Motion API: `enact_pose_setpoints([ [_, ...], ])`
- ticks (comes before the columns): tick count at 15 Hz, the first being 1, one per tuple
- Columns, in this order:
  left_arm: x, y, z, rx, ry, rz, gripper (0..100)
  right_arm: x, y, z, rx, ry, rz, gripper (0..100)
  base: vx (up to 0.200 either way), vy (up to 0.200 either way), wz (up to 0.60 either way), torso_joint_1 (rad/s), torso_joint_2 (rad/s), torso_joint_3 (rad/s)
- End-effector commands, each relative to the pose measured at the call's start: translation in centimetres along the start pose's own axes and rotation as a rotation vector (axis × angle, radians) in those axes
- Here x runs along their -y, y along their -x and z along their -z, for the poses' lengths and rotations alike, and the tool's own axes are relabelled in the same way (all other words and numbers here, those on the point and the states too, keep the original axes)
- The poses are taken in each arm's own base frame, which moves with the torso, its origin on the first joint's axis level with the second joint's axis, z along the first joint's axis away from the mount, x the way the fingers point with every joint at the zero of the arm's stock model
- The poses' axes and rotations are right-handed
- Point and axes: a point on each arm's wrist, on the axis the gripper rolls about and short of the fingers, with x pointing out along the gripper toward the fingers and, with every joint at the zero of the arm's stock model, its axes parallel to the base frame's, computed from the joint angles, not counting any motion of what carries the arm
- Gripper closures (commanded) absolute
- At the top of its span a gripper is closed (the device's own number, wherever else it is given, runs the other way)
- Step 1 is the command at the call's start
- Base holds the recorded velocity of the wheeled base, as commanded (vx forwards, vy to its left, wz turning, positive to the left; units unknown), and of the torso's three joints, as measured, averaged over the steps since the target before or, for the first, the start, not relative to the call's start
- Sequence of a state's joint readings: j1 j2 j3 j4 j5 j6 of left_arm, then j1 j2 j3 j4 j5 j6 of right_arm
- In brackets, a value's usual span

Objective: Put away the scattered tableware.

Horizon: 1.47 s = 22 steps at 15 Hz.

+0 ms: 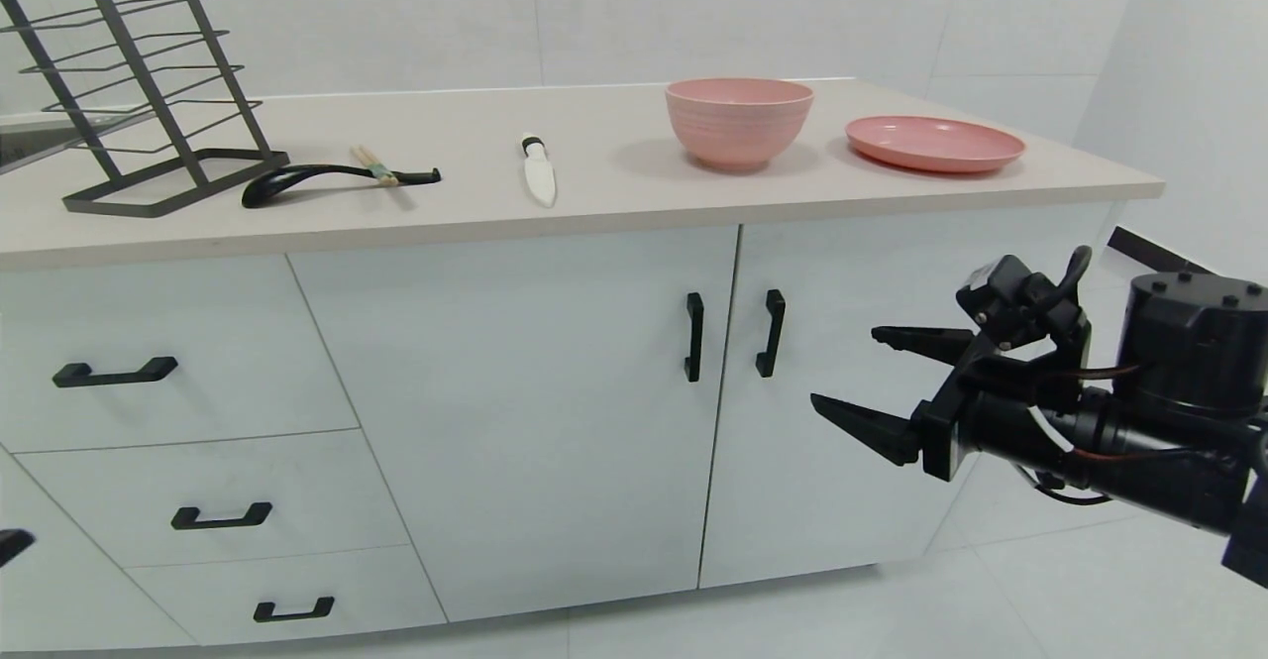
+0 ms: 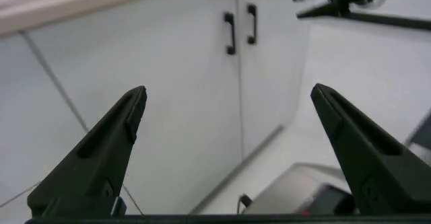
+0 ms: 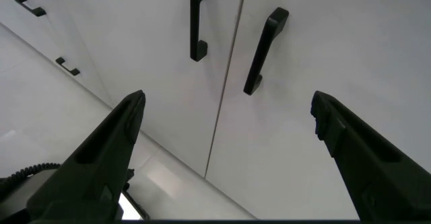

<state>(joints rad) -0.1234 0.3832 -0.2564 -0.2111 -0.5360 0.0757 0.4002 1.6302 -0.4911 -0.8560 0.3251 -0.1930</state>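
Black and spread wide, the right tool (image 1: 845, 368) hangs at the lower right of the frame, in front of the white cabinet doors (image 1: 555, 391); the left tool (image 2: 229, 89) also stands wide open. Well above both, on the surface (image 1: 614, 198), a black ladle (image 1: 317, 176) crosses the chopsticks (image 1: 374, 165) beside the wire rack (image 1: 139, 84) at upper left. A white knife (image 1: 538, 171) lies at centre, and a pink bowl (image 1: 738, 119) and pink plate (image 1: 934, 142) sit at upper right.

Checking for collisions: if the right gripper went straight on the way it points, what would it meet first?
Probably the cabinet doors, near their seam just below the handles. Nothing shows between the right gripper, jaws open, and the doors, though depth is unclear.
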Motion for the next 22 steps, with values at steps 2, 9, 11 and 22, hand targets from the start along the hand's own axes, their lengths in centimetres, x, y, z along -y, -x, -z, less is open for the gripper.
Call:
enact_pose_setpoints([
  [2,-1.9,-4.1,1.2,-0.207,0.016,0.171,0,0.0,0.0,-0.2,0.008,0.003,0.000,0,0.000,0.000,0.00,0.000,0.00,0.000],
  [9,-1.0,-9.1,4.2,-0.368,-0.011,0.538,0,0.1,-0.5,0.3,0.013,-0.002,-0.087,0,0.000,0.000,0.00,0.000,0.00,0.000],
  [11,-1.4,-11.3,4.7,-0.362,-0.018,0.543,0,0.5,-1.7,1.1,0.041,0.005,-0.135,0,0.000,0.000,0.00,0.000,0.00,0.000],
  [22,1.1,-23.0,10.0,-0.171,-0.097,0.671,0,1.7,-3.4,2.8,0.030,0.003,-0.159,0,0.000,0.000,0.00,0.000,0.00,0.000],
])
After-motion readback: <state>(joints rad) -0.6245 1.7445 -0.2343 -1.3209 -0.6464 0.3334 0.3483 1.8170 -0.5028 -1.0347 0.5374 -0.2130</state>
